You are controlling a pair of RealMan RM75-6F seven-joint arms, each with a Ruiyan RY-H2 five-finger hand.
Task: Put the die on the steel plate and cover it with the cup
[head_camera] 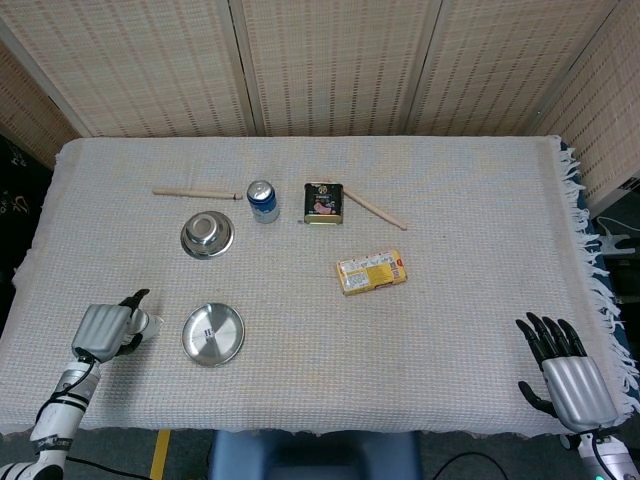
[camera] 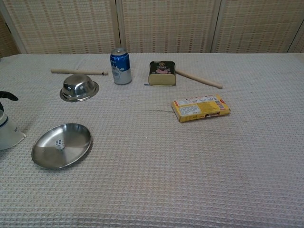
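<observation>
The steel plate (head_camera: 228, 346) (camera: 76, 137) lies near the table's front left. A small white die (head_camera: 207, 331) (camera: 59, 144) sits uncovered on it. Left of the plate, my left hand (head_camera: 103, 331) holds the white cup (head_camera: 146, 321) (camera: 6, 135), which is mouth down, clear of the plate and half cut off by the chest view's left edge. One dark finger (camera: 8, 96) sticks up above the cup. My right hand (head_camera: 570, 378) is held above the table's front right corner, fingers spread, holding nothing.
A steel bowl (head_camera: 207, 235), a blue can (head_camera: 262, 200) and a dark tin (head_camera: 324, 203) stand in the middle back. Two wooden sticks (head_camera: 195, 193) (head_camera: 375, 210) lie beside them. A yellow box (head_camera: 371, 271) lies at the centre.
</observation>
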